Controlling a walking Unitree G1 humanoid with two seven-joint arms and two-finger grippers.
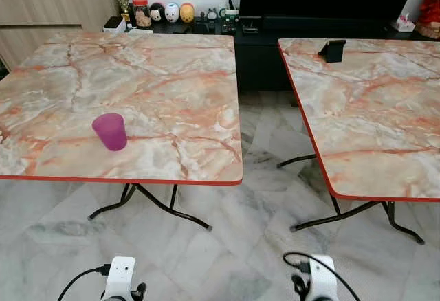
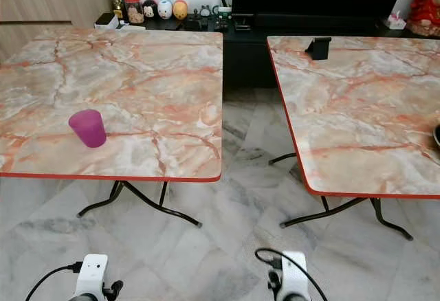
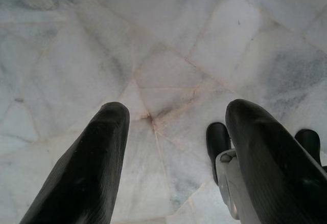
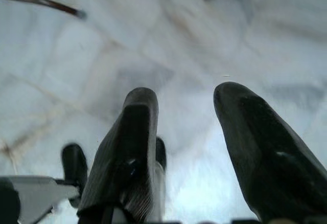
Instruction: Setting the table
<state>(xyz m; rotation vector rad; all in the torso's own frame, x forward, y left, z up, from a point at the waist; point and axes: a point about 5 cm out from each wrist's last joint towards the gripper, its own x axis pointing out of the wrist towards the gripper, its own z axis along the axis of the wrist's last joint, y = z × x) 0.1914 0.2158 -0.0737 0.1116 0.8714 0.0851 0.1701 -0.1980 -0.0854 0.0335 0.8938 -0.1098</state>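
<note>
Both grippers, left (image 3: 168,152) and right (image 4: 186,147), hang wide, empty; approach cup (image 1: 110,131) at eleven o'clock, squarely, grasping mid-wall.

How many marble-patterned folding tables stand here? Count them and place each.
2. One marble-patterned folding table on the robot's left carries the purple plastic cup; the other stands on its right, across a floor gap.

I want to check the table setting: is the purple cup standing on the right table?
No, the purple cup stands upright on the left table.

Both tools (image 3: 173,157) (image 4: 186,147) low, fingers apart.
</note>
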